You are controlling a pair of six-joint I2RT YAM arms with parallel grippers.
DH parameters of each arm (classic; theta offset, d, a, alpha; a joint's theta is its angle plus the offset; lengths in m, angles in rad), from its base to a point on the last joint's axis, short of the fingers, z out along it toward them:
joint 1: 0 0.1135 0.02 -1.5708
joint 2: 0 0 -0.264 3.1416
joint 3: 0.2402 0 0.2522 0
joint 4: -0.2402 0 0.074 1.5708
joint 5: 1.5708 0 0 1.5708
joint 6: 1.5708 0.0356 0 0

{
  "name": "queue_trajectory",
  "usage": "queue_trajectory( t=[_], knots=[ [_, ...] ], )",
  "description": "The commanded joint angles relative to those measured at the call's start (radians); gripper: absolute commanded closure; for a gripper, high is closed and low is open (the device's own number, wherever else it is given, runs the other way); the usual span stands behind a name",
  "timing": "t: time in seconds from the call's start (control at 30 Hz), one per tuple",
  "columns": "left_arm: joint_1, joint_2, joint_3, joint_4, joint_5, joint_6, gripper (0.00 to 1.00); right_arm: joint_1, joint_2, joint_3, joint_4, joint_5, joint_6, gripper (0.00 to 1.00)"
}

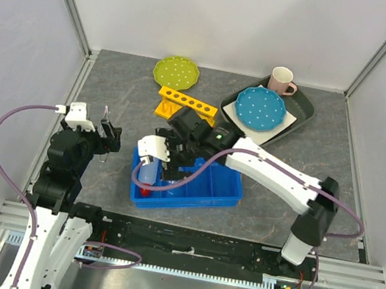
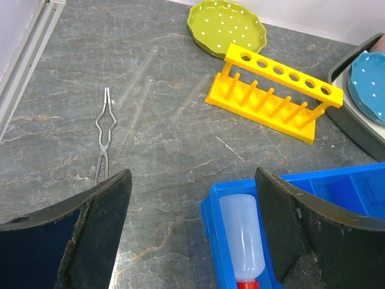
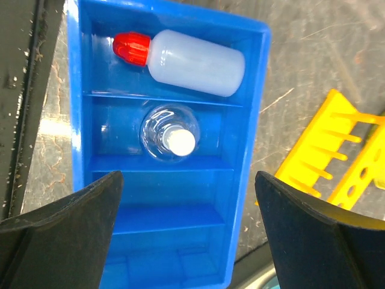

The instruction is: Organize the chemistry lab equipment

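Above blue plastic divided bin (image 3: 258,120), right gripper (image 3: 187,177) hovering, jaws spread wide, pinching nothing. Small white squeeze bottle with red nozzle (image 3: 192,57) lying sideways in bin's end compartment. Small clear glass flask with white stopper (image 3: 170,133) standing in next compartment. Left gripper (image 2: 192,174) hanging at bin's left edge, jaws spread, empty. Thin metal tongs (image 2: 105,129) lying flat on grey table (image 2: 180,150), well left of bin. Yellow plastic test-tube rack (image 2: 277,90) sitting just behind bin.
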Motion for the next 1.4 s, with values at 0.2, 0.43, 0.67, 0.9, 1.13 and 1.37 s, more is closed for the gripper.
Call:
queue_trajectory(
  t=[0.2,0.43,0.67,0.9,1.13,1.37],
  knots=[
    [-0.001,0.132,0.017,0.031,0.051,-0.026,0.09,-0.258,-0.313,-0.187,0.061,-0.2,0.066,0.02],
    [0.004,0.354,0.055,0.041,0.154,-0.026,0.09,-0.547,-0.55,-0.434,0.228,-0.404,0.191,0.02],
    [0.007,0.578,0.167,0.005,0.229,0.011,0.11,-0.817,-0.736,-0.811,0.547,-0.723,0.476,0.02],
    [0.007,0.669,0.238,-0.033,0.292,0.017,0.13,-1.001,-0.778,-0.882,0.632,-0.796,0.54,0.02],
    [0.007,0.751,0.293,-0.07,0.278,0.04,0.15,-1.01,-0.744,-0.87,0.578,-0.768,0.5,0.02],
    [0.007,0.897,0.347,-0.071,0.166,0.089,0.15,-1.015,-0.742,-0.876,0.572,-0.753,0.484,0.02]
  ],
)
